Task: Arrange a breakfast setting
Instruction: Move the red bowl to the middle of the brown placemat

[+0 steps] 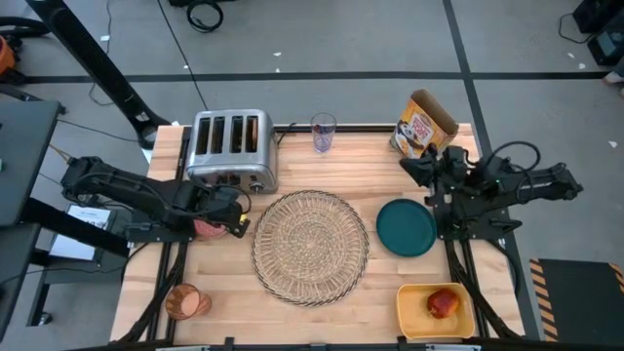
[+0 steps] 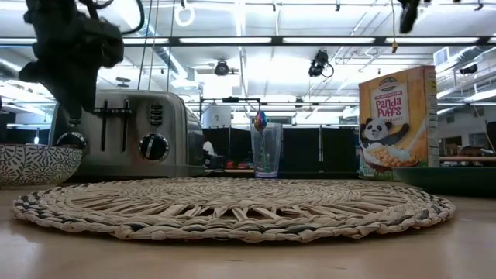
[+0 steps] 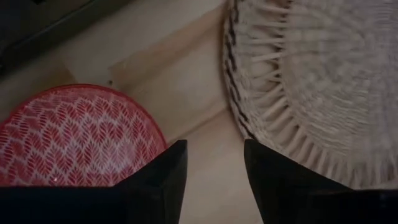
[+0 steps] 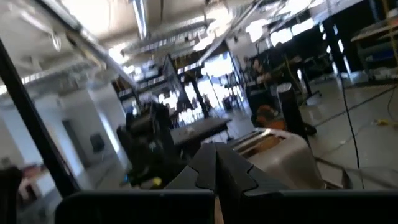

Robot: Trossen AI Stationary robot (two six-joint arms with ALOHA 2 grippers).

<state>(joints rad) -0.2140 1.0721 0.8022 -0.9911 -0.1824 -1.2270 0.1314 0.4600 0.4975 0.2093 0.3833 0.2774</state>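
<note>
A: Why are the left gripper's (image 3: 214,180) fingers parted over the bowl (image 3: 74,137)?
B: It grips nothing; the bowl sits beside the mat (image 1: 310,244). The right gripper (image 1: 436,175), closed and empty, is moving high above the table near the plate (image 1: 406,227).

Placemat (image 1: 310,245): pale straw, woven, dark flecks along rim. Bowl (image 3: 74,137): pink-red inside with white leaf pattern; outside, seen low, white with dark leaf print. Plate (image 1: 407,227): dark teal, plain. Apple (image 1: 443,303): red, yellowish patch. Tub (image 1: 413,310): yellow. Cup (image 1: 185,301): amber-orange. Toaster (image 1: 231,148): chrome, black knobs. Glass (image 1: 324,132): clear, bluish tint. Cereal box (image 2: 397,116): yellow-orange, black-and-white panda. Table (image 1: 312,317): light wood.
</note>
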